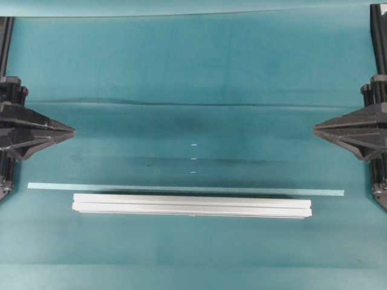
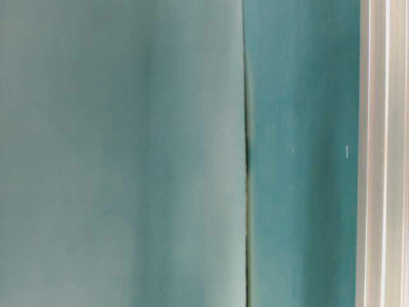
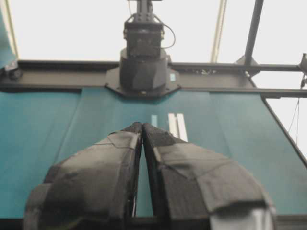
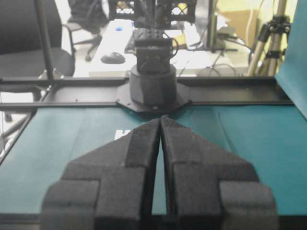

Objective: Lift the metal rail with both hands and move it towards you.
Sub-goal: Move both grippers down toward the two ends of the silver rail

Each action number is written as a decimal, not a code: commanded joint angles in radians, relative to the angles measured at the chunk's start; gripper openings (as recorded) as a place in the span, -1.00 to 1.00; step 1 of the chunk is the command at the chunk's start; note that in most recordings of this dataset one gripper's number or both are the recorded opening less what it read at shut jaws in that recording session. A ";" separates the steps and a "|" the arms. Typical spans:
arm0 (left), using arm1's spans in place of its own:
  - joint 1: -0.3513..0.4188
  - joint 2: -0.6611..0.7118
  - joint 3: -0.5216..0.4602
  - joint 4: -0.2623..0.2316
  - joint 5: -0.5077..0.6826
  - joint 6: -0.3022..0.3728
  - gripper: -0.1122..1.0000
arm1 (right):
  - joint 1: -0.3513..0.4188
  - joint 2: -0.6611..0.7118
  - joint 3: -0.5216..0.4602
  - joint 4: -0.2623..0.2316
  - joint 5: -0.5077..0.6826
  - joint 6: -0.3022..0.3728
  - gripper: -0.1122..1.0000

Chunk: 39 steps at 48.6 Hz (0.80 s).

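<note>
Between the two grippers, and offset toward the near edge of the table, lies the one item to be moved. Left gripper (image 1: 71, 129): jaws drawn together, tips meeting with only a thin slit behind them, nothing between them; parked at the left margin, pointing inward. Right gripper (image 1: 315, 128): same condition, jaws closed and empty, parked at the right margin, facing its twin. Metal rail (image 1: 192, 205): long silver extrusion with lengthwise grooves, lying flat on the teal cloth (image 1: 193, 72), parallel to the line joining the grippers and well apart from both, to the near side of each fingertip; its ends stop short of either gripper's reach line, so each arm must travel inward and nearward. Pale-blue tape strip (image 1: 181, 188): thin, flat, just beyond the rail on the grippers' side, slightly longer than the rail; not for handling. Three small white marks (image 1: 193, 158) sit between strip and gripper line. Handling estimate: rigid, will not sag or flex; likely moderate weight for its length; smooth metal faces probably slippery against the pads, though the grooves may offer some bite. Recommended hold: one gripper near each end, jaws opened first and closed across the narrow width, placed symmetrically so the bar stays level; uneven lift risks tilting and sliding out.
</note>
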 commanded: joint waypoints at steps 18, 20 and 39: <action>0.005 0.158 -0.169 0.012 0.183 -0.020 -0.86 | 0.008 0.054 -0.087 0.063 0.319 0.181 -0.80; 0.000 0.163 -0.184 0.012 0.225 -0.020 -0.86 | 0.008 0.064 -0.112 0.063 0.396 0.204 -0.80; -0.051 0.270 -0.347 0.011 0.649 -0.061 -0.86 | 0.060 0.267 -0.327 0.064 0.908 0.282 -0.80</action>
